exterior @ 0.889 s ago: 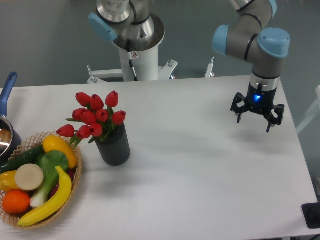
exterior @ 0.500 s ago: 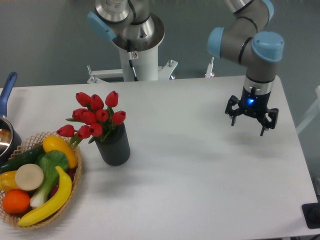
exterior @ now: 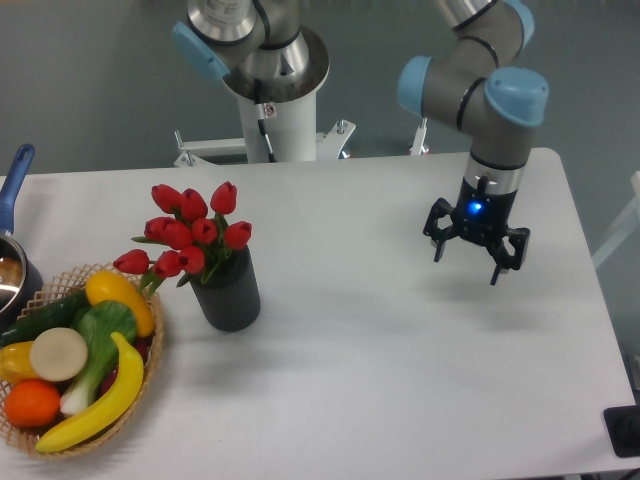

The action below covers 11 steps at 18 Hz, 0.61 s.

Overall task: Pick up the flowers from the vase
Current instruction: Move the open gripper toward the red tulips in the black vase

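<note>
A white table (exterior: pixel 380 380) is spreading under everything, and the claw (exterior: pixel 466 254) is hanging above its right part with nothing beneath it but bare tabletop and its own faint shadow. The arm (exterior: pixel 478 85) carrying the claw is reaching down from above and behind it, grey tubes with light blue caps, and a small blue light is glowing on the wrist just above the fingers. Behind the claw and to its left, off the far edge of the table, the white pedestal (exterior: pixel 275 110) of the robot base is standing. Far to the left of the claw, at the table's near corner, a woven basket (exterior: pixel 150 385) is sitting, filled with toy fruit and vegetables (exterior: pixel 80 355): a banana, an orange, a yellow pepper, green pieces. Beyond the basket, at the left edge, a pot with a blue handle (exterior: pixel 14 190) is showing only in part. Well apart from the claw, to its left and just beside the basket, the vase (exterior: pixel 230 292) is standing upright, dark grey and ribbed. The flowers (exterior: pixel 186 236) are sitting in its mouth, red buds leaning away from the claw toward the basket. The claw is spread wide, its dark fingers (exterior: pixel 438 243) pointing downward and gripping nothing.
</note>
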Available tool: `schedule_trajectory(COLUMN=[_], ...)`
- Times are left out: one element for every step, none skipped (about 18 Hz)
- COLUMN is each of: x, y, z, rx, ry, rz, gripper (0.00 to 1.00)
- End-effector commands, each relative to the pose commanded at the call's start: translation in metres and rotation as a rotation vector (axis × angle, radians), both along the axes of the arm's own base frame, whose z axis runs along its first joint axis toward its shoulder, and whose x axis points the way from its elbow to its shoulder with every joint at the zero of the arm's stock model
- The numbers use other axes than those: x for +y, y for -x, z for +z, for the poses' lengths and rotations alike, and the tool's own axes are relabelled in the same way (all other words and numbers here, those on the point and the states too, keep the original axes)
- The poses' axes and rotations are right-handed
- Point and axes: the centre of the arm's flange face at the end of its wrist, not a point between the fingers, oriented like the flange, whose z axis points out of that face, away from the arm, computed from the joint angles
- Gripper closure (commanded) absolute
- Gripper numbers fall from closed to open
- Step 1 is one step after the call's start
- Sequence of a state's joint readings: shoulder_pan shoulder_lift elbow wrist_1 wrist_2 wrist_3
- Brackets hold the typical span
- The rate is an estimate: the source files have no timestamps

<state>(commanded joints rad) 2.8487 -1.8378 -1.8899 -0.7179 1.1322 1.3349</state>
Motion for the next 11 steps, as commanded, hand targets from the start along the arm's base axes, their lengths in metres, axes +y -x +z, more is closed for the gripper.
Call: schedule_trajectory(x=[0.006, 0.017, 0.028, 0.036, 0.042, 0.047, 0.046, 0.042, 0.04, 0.04, 0.041], y=[-0.007, -0.019, -0.03, -0.039, -0.049, -0.064, -0.081, -0.101, -0.118, -0.133, -0.145], z=[0.004, 0.009, 0.014, 0.015, 0.013, 0.018, 0.022, 0.021, 0.021, 0.024, 0.028], rx=[-0.01, -0.014, -0.012, -0.013, -0.028, -0.05, -0.077, -0.113, -0.154, -0.19, -0.215], ry=[-0.017, -0.031, -0.038, -0.041, -0.062, -0.108, -0.164, -0.224, -0.298, -0.371, -0.427], rz=[0.005, -0.007, -0.026, -0.047, -0.067, -0.087, -0.106, -0.127, -0.148, -0.169, -0.187], gripper=[0.0, 0.0, 0.0, 0.0, 0.0, 0.0, 0.0, 0.0, 0.0, 0.0, 0.0])
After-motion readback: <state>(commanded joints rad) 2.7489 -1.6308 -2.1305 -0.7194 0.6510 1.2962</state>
